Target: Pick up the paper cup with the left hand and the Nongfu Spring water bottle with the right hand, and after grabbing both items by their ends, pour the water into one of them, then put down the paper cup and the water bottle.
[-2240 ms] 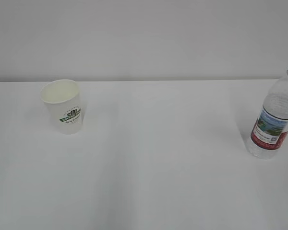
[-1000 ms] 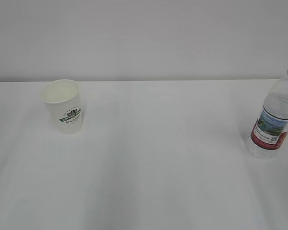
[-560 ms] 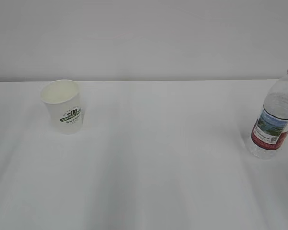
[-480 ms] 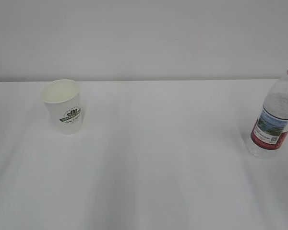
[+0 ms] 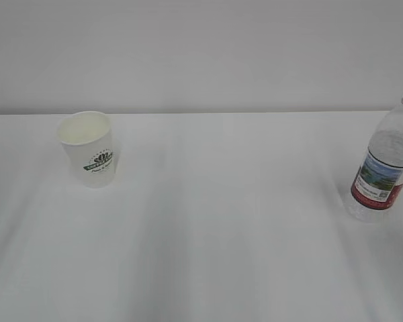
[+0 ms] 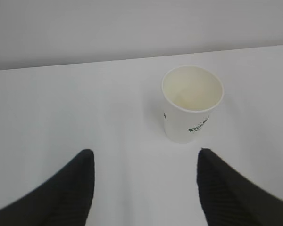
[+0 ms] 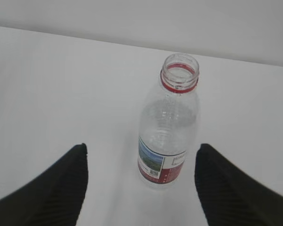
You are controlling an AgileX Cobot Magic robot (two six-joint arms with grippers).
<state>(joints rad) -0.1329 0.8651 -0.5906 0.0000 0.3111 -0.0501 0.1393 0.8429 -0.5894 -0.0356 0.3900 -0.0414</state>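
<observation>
Approach stage. Left gripper (image 6: 144,162), jaws spread, faces the paper cup (image 6: 191,104) standing upright, left on the surface (image 5: 221,201); right gripper (image 7: 140,157), likewise spread, faces the uncapped water bottle (image 7: 168,127), far right. Advance centred; grip low.

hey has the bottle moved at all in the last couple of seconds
No. The bottle stands upright at the same spot near the right edge, its neck at the same height against the table's back edge.
</observation>
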